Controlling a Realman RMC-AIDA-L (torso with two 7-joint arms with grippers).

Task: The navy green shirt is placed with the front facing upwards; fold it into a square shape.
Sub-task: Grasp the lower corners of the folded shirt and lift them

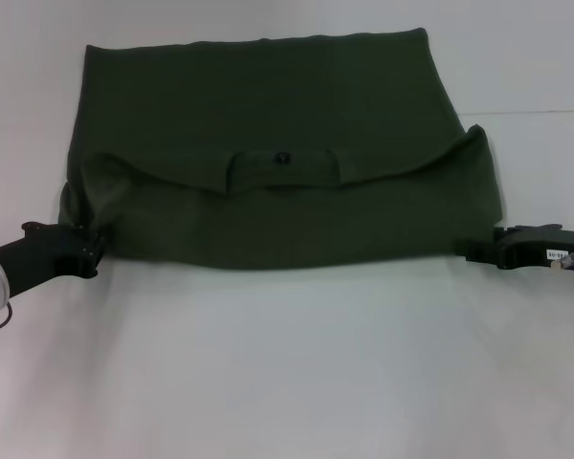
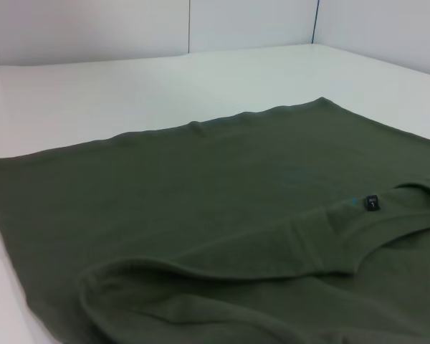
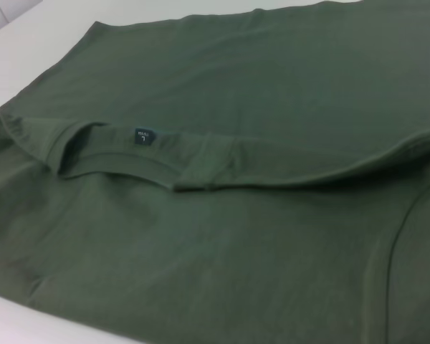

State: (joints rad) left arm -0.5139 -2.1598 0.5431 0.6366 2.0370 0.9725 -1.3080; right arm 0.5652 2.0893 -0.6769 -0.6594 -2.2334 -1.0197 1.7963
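Head view: the navy green shirt (image 1: 277, 163) lay on the white counter (image 1: 287, 373), its collar end folded over the body. The left tool (image 1: 94, 251) sat at the near left corner, the right tool (image 1: 471, 251) at the near right edge; the left was closed on the shirt, the right's grip could not be told. Left wrist view: neck tag (image 2: 372, 203) beside folded collar (image 2: 330, 233). Right wrist view: tag inside collar.

The shirt (image 2: 201, 215) lies spread flat on the white table (image 2: 129, 86), dark olive, with its far straight edge running across the table. Its near part is folded over onto the rest, leaving a rounded fold. The ribbed collar (image 2: 322, 240) lies on top, a small black tag (image 2: 372, 203) beside it.
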